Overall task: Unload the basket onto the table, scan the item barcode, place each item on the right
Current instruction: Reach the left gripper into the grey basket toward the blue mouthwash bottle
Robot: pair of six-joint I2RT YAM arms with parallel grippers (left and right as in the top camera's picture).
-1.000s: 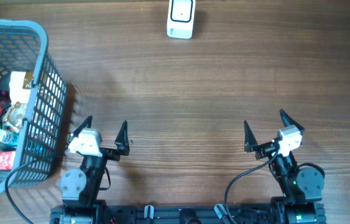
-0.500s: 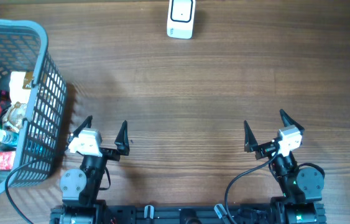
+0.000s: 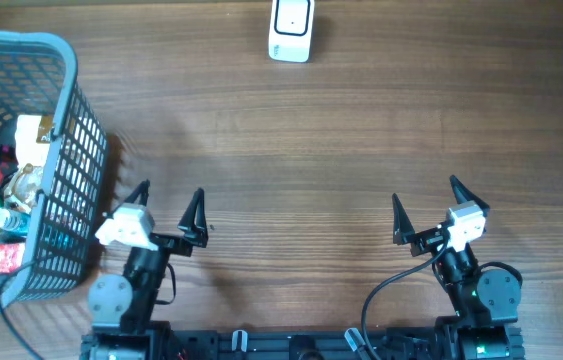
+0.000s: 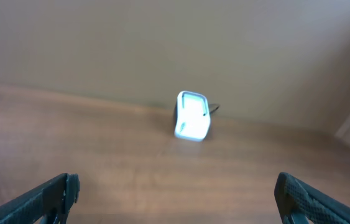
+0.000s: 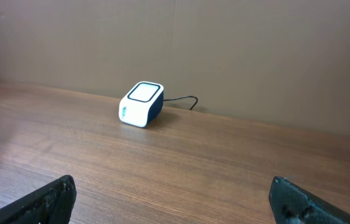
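Overhead: items (image 3: 3, 216) jumbled in basket (image 3: 61, 60), left edge of frame, just left of left gripper (image 3: 171, 192); far from right gripper (image 3: 425, 192). No single long axis readable. Scanner (image 3: 290, 30) top centre, well apart from both. Both sets of jaws spread wide, empty. Against earlier frame: left wrist swung slightly toward basket; right unmoved.
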